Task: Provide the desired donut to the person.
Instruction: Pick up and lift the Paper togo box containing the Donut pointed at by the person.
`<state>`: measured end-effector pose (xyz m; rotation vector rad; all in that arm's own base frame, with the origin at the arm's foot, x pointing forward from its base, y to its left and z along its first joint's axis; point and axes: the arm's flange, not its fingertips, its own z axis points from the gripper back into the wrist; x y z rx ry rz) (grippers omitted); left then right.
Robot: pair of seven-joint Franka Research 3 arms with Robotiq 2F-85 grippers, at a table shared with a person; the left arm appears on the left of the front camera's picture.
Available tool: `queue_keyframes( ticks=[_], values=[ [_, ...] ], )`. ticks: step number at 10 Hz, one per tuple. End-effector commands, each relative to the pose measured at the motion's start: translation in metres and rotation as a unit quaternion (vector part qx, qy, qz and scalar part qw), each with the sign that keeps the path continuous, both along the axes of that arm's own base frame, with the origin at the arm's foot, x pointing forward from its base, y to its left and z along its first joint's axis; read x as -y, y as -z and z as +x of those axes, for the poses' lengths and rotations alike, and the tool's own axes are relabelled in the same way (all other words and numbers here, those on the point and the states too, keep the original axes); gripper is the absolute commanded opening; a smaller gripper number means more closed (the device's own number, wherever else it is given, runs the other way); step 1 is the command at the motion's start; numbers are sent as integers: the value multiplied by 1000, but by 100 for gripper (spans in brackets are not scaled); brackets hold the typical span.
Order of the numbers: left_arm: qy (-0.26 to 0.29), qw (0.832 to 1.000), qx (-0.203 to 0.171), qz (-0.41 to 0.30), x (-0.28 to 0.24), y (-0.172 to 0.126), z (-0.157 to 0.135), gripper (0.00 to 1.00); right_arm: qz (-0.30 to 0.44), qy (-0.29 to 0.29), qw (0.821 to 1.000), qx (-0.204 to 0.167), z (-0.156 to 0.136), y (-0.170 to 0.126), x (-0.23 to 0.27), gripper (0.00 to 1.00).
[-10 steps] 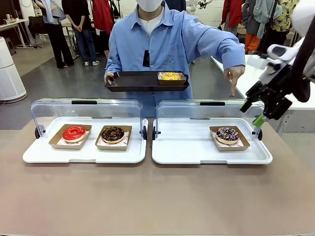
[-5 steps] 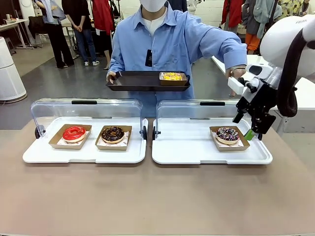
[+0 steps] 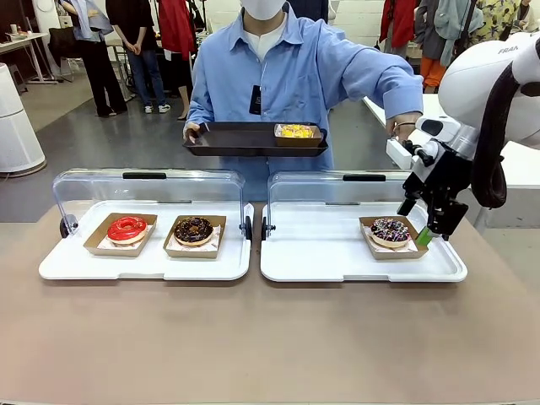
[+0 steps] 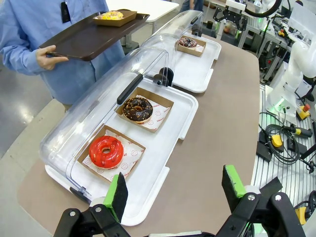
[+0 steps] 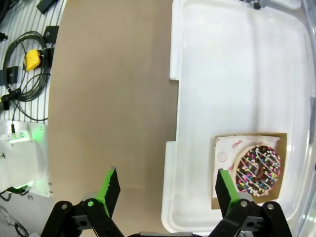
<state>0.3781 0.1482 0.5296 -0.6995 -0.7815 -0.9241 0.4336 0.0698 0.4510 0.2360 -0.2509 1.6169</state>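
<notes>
From the front, the person [image 3: 287, 76] stands at the far side holding a dark tray [image 3: 236, 142] that carries a yellow-topped donut [image 3: 295, 131]. On the brown table [image 3: 270, 337] lie two white plastic trays with their clear domed lids raised. The left tray [image 3: 143, 268] holds a glossy red donut [image 3: 126, 228] and a chocolate donut [image 3: 193, 229]. The right tray [image 3: 337, 270] holds the sprinkled donut [image 3: 390, 229] in a cardboard boat. The right gripper [image 3: 413, 223] hangs just beside that boat's right end, its fingers spread wide and holding nothing.

In the left wrist view, the left gripper [image 4: 175, 190] hovers over bare table beside the left tray's near edge, its green pads far apart and empty.

In the right wrist view, one finger [image 5: 226, 190] overlaps the cardboard's corner and the other hangs over the table. Loose cables [image 5: 24, 54] lie on the grooved metal bench.
</notes>
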Motion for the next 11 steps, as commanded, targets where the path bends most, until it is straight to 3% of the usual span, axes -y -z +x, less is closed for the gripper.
queue_keyframes(
  ticks=[1,5,7,9,11],
  values=[
    [2,1000,7,-9,-1,-1,0,100,-4,-2,1000,1,0,0,0,100],
    [2,1000,7,-9,-1,-1,0,100,1,1,1000,0,0,0,1,100],
    [2,1000,7,-9,-1,-1,0,100,-49,-5,998,38,-11,2,0,100],
    [2,1000,7,-9,-1,-1,0,100,-70,17,996,54,-20,15,-12,100],
    [2,1000,7,-9,-1,-1,0,100,-81,53,994,46,-21,42,-28,100]
  ],
)
